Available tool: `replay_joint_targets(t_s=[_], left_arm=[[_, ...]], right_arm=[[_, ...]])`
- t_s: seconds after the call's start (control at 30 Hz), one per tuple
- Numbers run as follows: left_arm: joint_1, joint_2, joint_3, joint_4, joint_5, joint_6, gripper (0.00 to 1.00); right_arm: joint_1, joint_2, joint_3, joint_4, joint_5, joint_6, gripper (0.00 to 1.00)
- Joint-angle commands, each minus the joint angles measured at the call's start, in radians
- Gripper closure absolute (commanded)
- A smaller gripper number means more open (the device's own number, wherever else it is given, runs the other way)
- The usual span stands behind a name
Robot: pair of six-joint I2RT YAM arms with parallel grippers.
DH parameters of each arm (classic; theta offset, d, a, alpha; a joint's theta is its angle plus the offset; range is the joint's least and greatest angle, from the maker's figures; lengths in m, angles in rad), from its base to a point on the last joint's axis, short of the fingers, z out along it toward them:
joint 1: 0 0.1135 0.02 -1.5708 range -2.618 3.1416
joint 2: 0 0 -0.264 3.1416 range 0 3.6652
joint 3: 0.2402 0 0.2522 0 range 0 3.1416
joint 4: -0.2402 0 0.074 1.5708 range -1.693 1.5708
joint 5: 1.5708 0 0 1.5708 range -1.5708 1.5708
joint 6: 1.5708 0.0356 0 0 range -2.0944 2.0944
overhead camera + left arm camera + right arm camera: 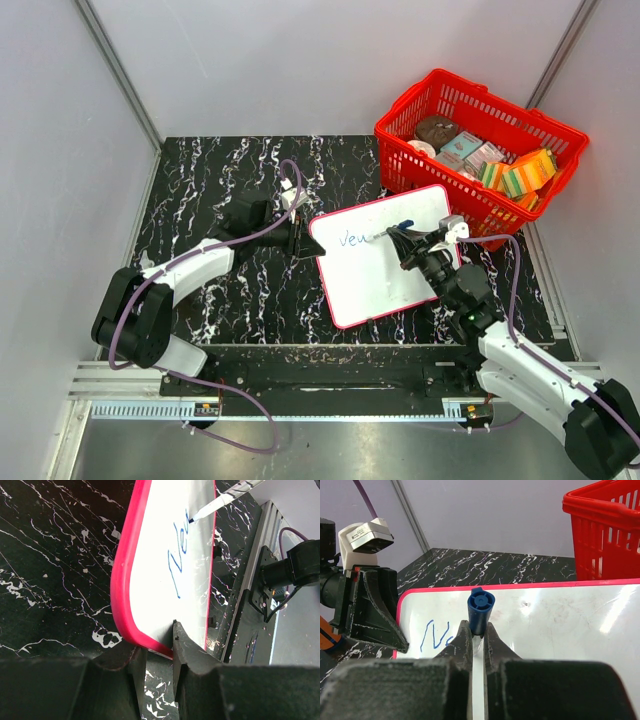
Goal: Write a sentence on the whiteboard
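Judging by its thin red rim, we take the whiteboard [385, 262] for light, stiff and slick, best pinched at an edge, off the writing. It sits mid-frame in the top view, the sentence [352, 239] barely begun at its upper left. Our left gripper [159, 636] is clamped on the left rim. Our right gripper [476, 636] is closed on the marker [481, 609], whose tip is at the writing. A basket [560, 135] stands upper right.
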Motion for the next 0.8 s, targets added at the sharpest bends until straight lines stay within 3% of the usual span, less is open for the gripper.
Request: replay_joint_targets(t_s=[0.0,0.77], left_arm=[[-0.035,0.015,-0.034,-0.114,-0.135,0.213,1.0],[-0.04,0.015,-0.036,-0.115,-0.139,0.219,1.0]], right_arm=[[-0.003,-0.017,-0.009,-0.011,0.042,-0.012,1.0],[-0.003,0.055,0.043,0.079,0.093,-0.025,1.0]])
